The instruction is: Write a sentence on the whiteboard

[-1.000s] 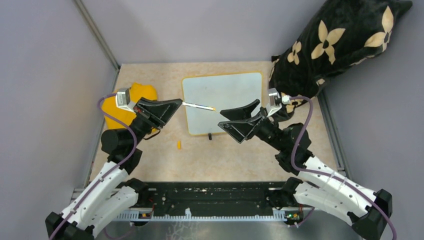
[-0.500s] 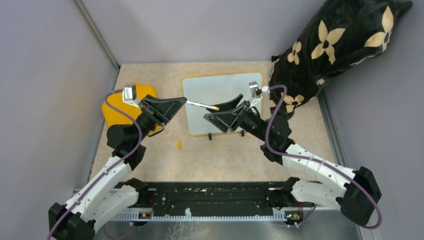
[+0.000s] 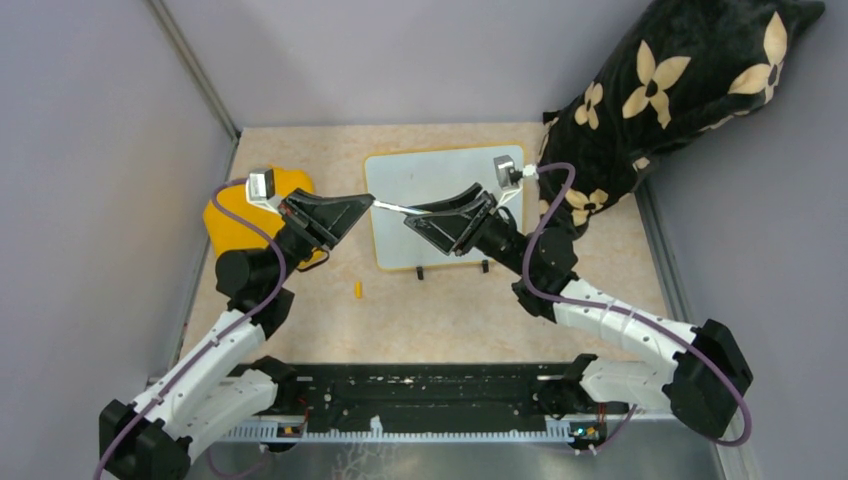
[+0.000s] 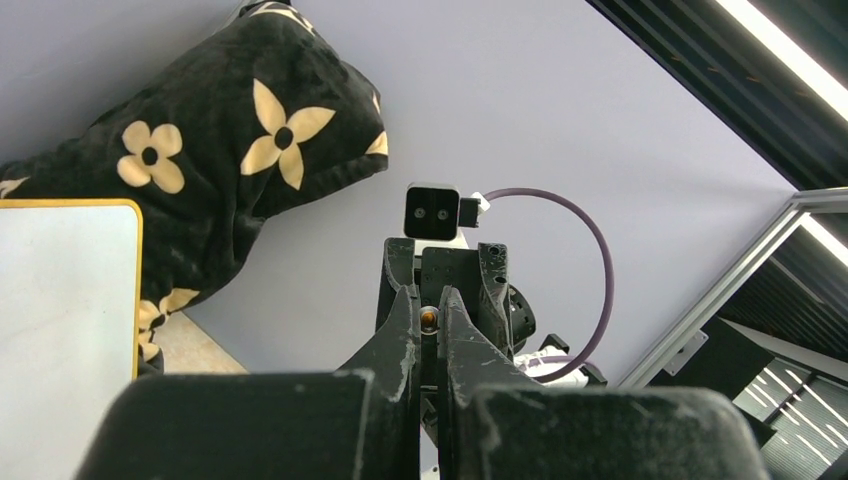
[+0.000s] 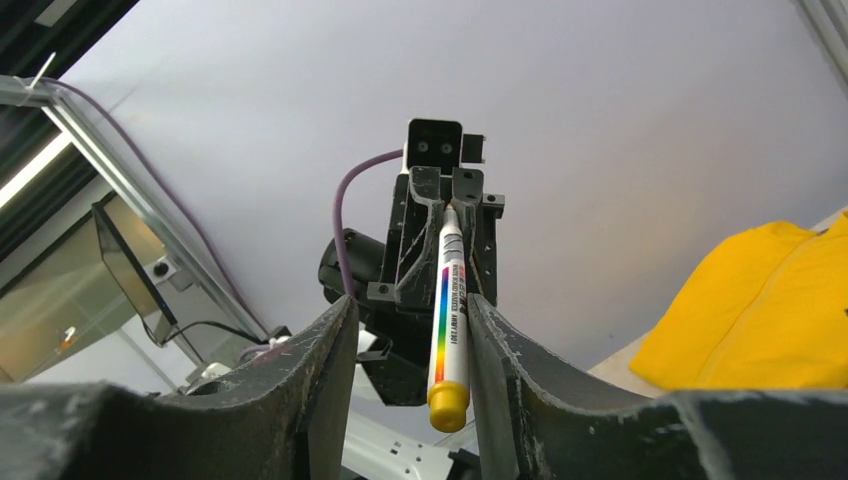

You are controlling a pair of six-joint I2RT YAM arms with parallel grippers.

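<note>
Whiteboard (image 3: 425, 172) lies flat on the table at the far centre, orange-framed, with its two black feet on the near edge. No writing can be seen on the part that shows.

At far left a yellow cloth (image 3: 228, 225) sits crumpled by the wall. In front of it the left gripper (image 3: 367, 202) reaches rightward over the board's left edge, its fingers shut tight on one end of a white marker (image 3: 395, 208). A small orange piece (image 3: 358, 290), possibly a cap, lies loose on the table nearer the arms.

The marker's long axis runs left to right, roughly level, above the board's left half. It points straight into the right gripper (image 3: 410, 218), which faces it end on. The right wrist view shows those fingers partly open, standing either side of the marker's yellow free end. A clear gap shows on one side, so they straddle it without clamping.

This looks like a handover. The right fingers need only close across the barrel where they stand. A black pillow (image 3: 680, 90) with cream flowers fills the far right corner.
</note>
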